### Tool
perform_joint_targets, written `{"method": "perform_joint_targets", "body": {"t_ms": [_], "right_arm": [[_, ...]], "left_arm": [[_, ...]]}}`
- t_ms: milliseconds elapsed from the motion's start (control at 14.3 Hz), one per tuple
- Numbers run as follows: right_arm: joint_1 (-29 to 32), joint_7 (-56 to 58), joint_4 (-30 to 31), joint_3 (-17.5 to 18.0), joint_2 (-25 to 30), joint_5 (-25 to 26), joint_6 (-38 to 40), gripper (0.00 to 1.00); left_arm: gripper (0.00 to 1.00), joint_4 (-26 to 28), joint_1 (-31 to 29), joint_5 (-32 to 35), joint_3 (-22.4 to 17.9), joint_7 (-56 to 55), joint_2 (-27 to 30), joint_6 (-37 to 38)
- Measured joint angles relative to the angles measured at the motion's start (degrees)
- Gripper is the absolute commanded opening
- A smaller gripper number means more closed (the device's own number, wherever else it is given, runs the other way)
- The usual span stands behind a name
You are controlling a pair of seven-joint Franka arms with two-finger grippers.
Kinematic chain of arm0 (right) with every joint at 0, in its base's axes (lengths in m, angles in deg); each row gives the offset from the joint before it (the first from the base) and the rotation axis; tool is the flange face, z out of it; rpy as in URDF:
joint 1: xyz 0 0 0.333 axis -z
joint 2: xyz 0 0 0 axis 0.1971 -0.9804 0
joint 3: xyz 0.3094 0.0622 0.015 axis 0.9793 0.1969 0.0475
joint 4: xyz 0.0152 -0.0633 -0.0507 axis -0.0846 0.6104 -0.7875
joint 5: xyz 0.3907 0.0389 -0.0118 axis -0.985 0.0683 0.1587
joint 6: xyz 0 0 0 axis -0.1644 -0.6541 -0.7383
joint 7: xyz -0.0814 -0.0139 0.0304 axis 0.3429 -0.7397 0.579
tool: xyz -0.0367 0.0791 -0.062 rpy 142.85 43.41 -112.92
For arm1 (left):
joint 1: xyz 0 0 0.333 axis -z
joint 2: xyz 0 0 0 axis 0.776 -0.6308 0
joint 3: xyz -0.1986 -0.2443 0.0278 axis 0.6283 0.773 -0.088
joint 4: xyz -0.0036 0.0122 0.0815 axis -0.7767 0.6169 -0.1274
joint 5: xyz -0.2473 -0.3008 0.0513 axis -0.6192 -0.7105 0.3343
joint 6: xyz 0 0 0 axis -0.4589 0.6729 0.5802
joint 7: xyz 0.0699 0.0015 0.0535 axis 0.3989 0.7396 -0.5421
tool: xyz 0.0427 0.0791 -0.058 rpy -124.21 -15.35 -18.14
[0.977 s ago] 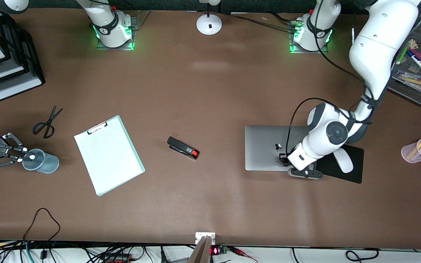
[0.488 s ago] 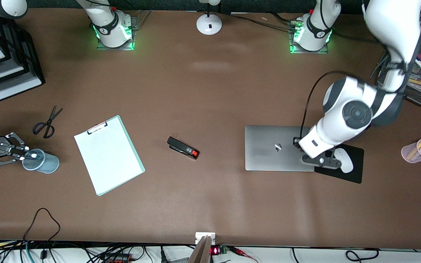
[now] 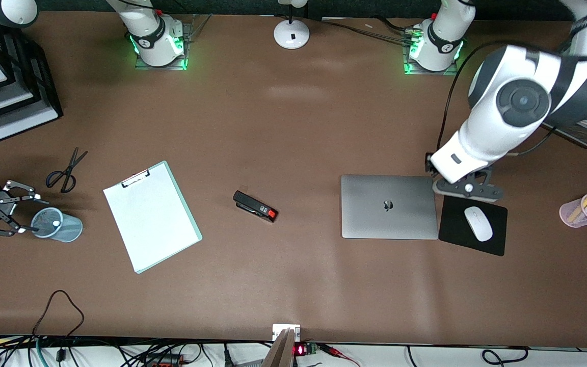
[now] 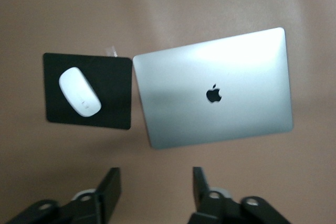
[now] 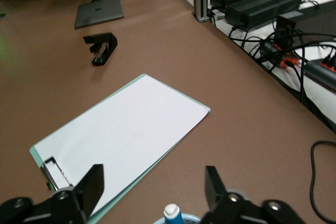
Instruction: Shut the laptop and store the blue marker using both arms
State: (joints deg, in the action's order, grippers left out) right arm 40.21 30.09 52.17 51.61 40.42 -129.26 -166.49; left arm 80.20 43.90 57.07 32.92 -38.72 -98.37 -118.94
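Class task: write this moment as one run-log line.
laptop: lid shut | blue marker: upright in mesh cup | right gripper: jaws open beside cup | left gripper: open above table, near mouse pad

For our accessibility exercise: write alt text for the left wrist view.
A closed laptop lies on a brown table beside a black mouse pad carrying a white mouse. The open left gripper hangs above the table, holding nothing.

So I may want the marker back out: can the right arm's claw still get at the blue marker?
Probably yes: the right claw is open beside the mesh cup, and the blue marker stands upright inside, white end up, nothing covering it.
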Motion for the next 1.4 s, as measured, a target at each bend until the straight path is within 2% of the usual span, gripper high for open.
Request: {"method": "perform_joint_targets", "body": {"t_ms": [209,349,698,1047,1116,1326,1395], "right_arm": [[-2.05,-11.33,-0.95,0.20,1.09,1.38,0.00,1.00],[-3.87,-22.00,-1.35,0.21,2.60,3.84,-0.04,1.00],[-8.71,-49.80,-2.69,0.36,10.83,15.76,0.40,1.00],[-12.52,-67.49,-2.70,0.46,18.11,25.99,6.67,1.00],[-13.75,-70.97,-2.70,0.49,19.55,28.26,8.13,1.00],[-18.87,-83.76,-2.64,0.63,24.45,34.58,12.41,1.00],[-20.80,-87.55,-2.56,0.66,26.19,36.67,13.57,1.00]], "left_arm": [[1.00,-4.20,-0.57,0.00,-0.08,3.33,0.85,4.82],[1.00,-5.84,-1.68,-0.03,-0.23,6.99,0.84,5.36],[1.00,-7.50,-5.19,-2.25,-0.48,13.00,0.79,6.24],[1.00,-8.74,-7.16,-4.34,-1.14,15.44,0.88,8.46],[1.00,-8.56,-6.43,-5.68,-2.68,15.44,1.59,9.05],[1.00,-5.76,1.48,-9.70,-14.72,16.89,5.87,9.67],[1.00,-4.54,3.59,-9.93,-17.50,16.93,7.65,9.72]]}}
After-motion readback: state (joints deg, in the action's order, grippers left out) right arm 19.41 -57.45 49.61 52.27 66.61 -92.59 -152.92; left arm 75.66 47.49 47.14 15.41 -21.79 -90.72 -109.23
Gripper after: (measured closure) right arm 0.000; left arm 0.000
